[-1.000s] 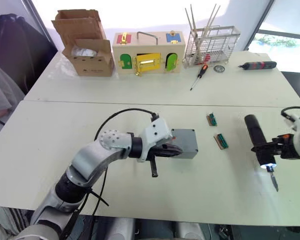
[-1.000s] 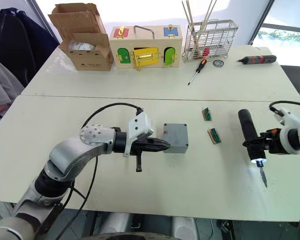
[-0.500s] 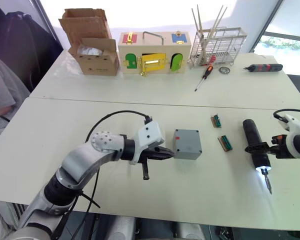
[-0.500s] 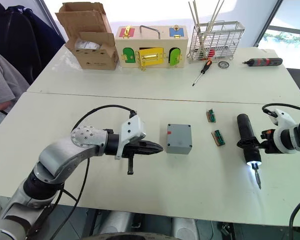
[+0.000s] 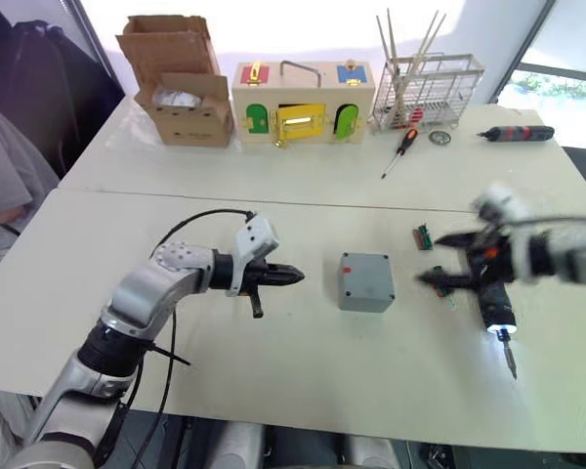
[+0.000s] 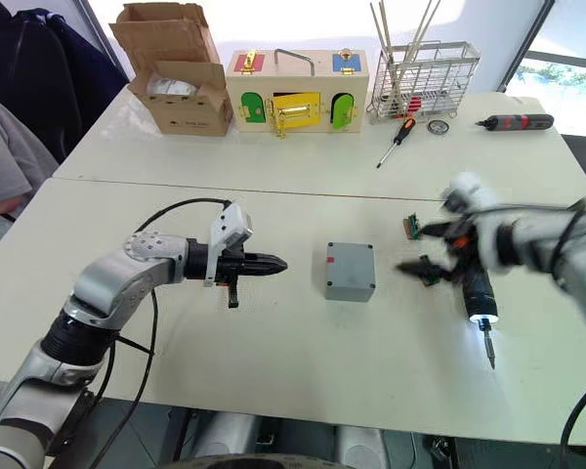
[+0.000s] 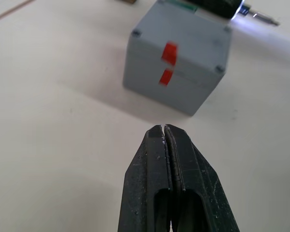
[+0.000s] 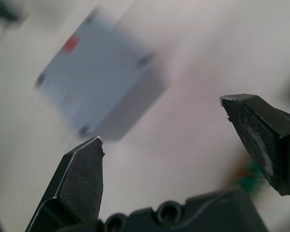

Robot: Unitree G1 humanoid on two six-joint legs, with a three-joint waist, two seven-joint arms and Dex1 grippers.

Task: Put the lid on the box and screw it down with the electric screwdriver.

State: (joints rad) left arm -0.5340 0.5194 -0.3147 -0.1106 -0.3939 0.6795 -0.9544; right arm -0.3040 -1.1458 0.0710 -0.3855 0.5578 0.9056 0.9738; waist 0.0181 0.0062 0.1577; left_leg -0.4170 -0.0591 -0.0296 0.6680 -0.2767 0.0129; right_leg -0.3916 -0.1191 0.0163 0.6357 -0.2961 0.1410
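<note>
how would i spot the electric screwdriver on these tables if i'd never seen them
Start at the near white table and find the grey box at its middle. On the robot's right lies the electric screwdriver: thick, dark, lit at its bit end, unlike the slim drivers on the far table.

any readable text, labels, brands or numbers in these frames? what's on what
None readable.
Cardboard box: a dark printed line low on its front, too small to read.
Box: two red marks on its side, no letters.
Wooden box with coloured doors: coloured latches and doors, no text.
Electric screwdriver: no legible marking.
</note>
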